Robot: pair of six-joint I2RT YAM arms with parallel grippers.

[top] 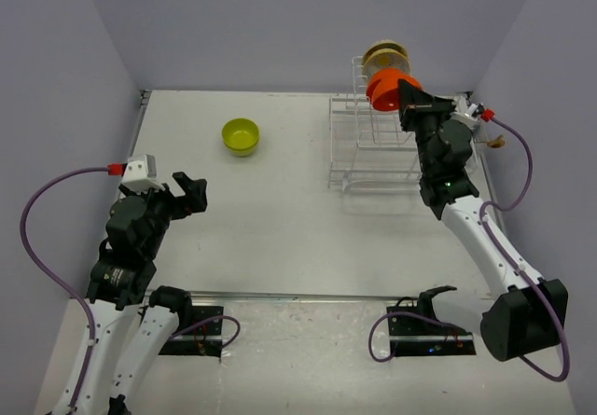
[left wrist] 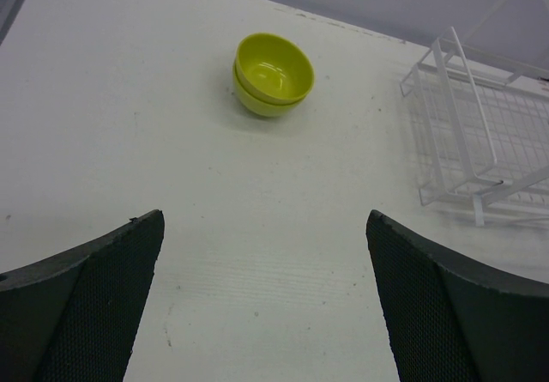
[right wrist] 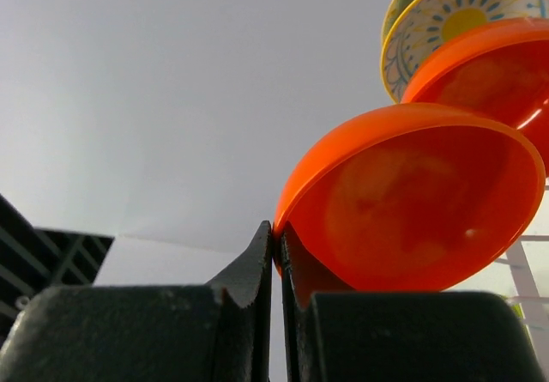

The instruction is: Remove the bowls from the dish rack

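The left gripper (top: 189, 194) hovers above the counter (top: 270, 224), jaws spread wide and empty; beyond it a glossy lime-green bowl (left wrist: 273, 75) sits upright on the counter, seemingly nested in a second one. To the right, the white wire dish rack (top: 359, 149) holds a cream floral bowl (right wrist: 459, 17) and a rear orange-red bowl (right wrist: 493, 69) on edge at its tall slotted end. The right gripper (right wrist: 276, 249) is clamped on the rim of the front orange-red bowl (right wrist: 412, 197), which is tilted on edge just before them.

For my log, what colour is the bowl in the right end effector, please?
Orange bowl; right wrist view.
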